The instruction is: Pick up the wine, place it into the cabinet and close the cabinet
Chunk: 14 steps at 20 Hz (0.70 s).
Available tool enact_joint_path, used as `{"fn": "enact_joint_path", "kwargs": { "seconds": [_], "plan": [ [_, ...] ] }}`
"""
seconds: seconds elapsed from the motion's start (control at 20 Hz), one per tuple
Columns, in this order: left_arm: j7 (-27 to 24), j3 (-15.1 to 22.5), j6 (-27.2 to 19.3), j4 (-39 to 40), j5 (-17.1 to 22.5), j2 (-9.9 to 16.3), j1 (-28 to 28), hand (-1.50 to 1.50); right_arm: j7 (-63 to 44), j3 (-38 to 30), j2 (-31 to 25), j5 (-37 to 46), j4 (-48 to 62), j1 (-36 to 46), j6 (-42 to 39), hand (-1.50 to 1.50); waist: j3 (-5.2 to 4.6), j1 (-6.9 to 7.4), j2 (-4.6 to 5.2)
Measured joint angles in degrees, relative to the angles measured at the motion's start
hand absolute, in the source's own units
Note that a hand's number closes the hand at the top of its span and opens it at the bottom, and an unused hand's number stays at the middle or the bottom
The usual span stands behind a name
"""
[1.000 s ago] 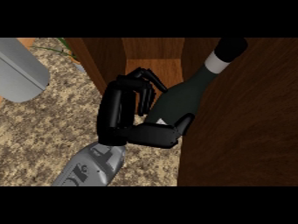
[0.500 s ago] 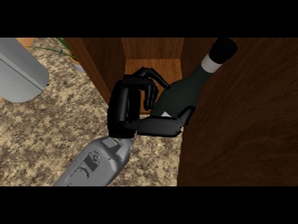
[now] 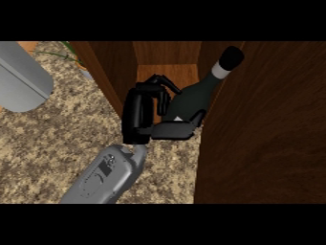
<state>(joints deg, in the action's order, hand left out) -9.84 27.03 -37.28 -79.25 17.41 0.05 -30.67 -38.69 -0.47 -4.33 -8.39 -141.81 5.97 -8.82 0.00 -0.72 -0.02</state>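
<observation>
Holding the wine [image 3: 199, 93] by its lower body, fingers and thumb curled round it, the robot hand [image 3: 143, 117] moves the bottle toward the open cabinet [image 3: 164, 72], neck up and leaning right, base by the cabinet's front opening

The bench [image 3: 45, 139] has a speckled beige stone top. A wooden cabinet [image 3: 278, 119] stands on it, open compartment directly ahead of the hand [image 3: 140, 115]. A grey rounded object [image 3: 10, 76] sits far to the hand's left, with green leaves [image 3: 70, 50] beyond it.
</observation>
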Motion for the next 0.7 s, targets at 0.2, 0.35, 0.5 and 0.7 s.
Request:
{"fn": "enact_joint_path", "kwargs": {
  "seconds": [0.2, 0.35, 0.5, 0.7],
  "plan": [
    [-2.87, 0.95, -0.57, 3.38, -1.65, 0.03, 0.78, 1.5, 0.35, 0.19, 0.39, 0.2, 0.58, 1.17, 0.28, -1.5, 0.0, 0.12, 0.01],
    [-4.72, 1.64, -1.23, 5.32, -2.26, 0.0, 1.04, 1.5, 0.25, 0.19, 0.26, 0.04, 0.55, 0.95, -0.02, -1.5, 0.0, 0.11, 0.0],
    [-6.58, -0.27, 0.33, 7.39, -2.52, 0.25, 0.97, 1.5, 1.68, 0.43, 0.72, -0.09, 0.45, -0.96, -0.76, -1.5, 0.0, 0.1, 0.0],
    [-10.0, -1.55, 0.21, 11.28, -0.96, 0.08, -0.25, 1.5, 1.77, 0.03, 0.58, -0.32, 0.45, -1.25, -1.11, -1.5, 0.0, -0.02, 0.03]
  ]
}}
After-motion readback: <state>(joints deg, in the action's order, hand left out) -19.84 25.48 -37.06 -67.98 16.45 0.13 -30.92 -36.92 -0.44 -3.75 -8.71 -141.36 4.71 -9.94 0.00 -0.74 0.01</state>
